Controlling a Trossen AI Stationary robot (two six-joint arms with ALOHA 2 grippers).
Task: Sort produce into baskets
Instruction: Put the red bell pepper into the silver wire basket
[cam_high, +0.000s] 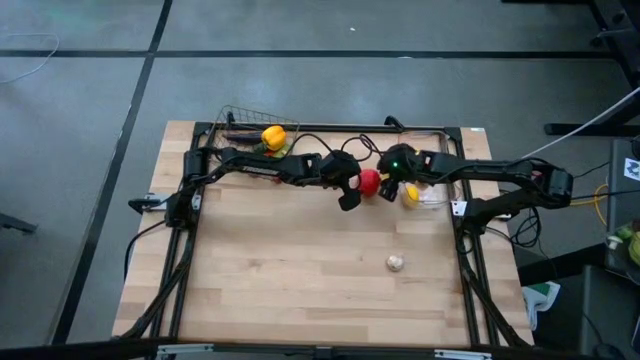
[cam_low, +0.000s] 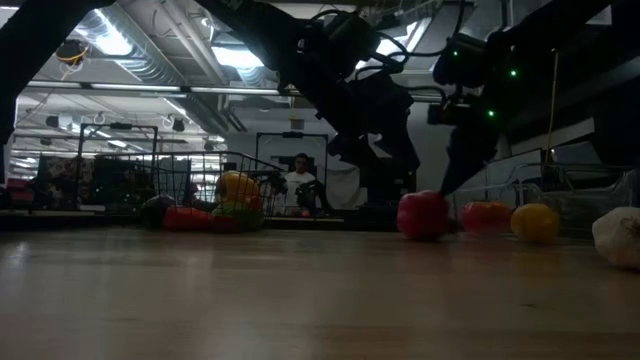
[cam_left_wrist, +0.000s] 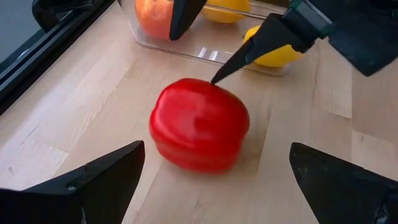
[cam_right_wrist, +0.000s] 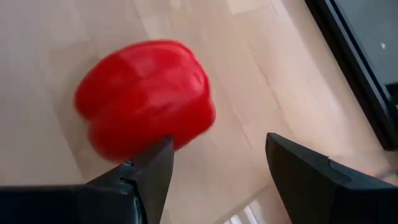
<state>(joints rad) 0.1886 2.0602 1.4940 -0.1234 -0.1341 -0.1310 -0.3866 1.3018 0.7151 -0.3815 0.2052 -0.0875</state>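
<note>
A red bell pepper (cam_high: 369, 181) lies on the wooden table near its far middle, also seen in the left wrist view (cam_left_wrist: 199, 124). My left gripper (cam_high: 350, 195) stands open on its left, a finger on either side of the pepper (cam_left_wrist: 216, 149), touching nothing. My right gripper (cam_high: 385, 188) is open and comes from the right, slanting down at the pepper (cam_right_wrist: 146, 93). The dark wire basket (cam_high: 245, 115) at the far left holds a yellow pepper (cam_high: 273, 137). The clear bin (cam_left_wrist: 186, 46) stands just right of the red pepper, with an orange-red fruit (cam_left_wrist: 152, 15) in it. My right gripper touches the red pepper with one finger only (cam_right_wrist: 155, 165). That finger's outer side and tip lie against the pepper's upper far side (cam_left_wrist: 214, 79), and the pepper is outside the gap between the fingers. The fingers slant down from the table's right. The pepper rests on the table.
A yellow fruit (cam_high: 410, 195) lies in the clear bin, right of the red pepper. A white garlic bulb (cam_high: 396, 262) lies alone nearer the front edge. Dark frame rails (cam_high: 465, 250) run along the table's sides. A person (cam_low: 298, 180) shows far behind the table.
</note>
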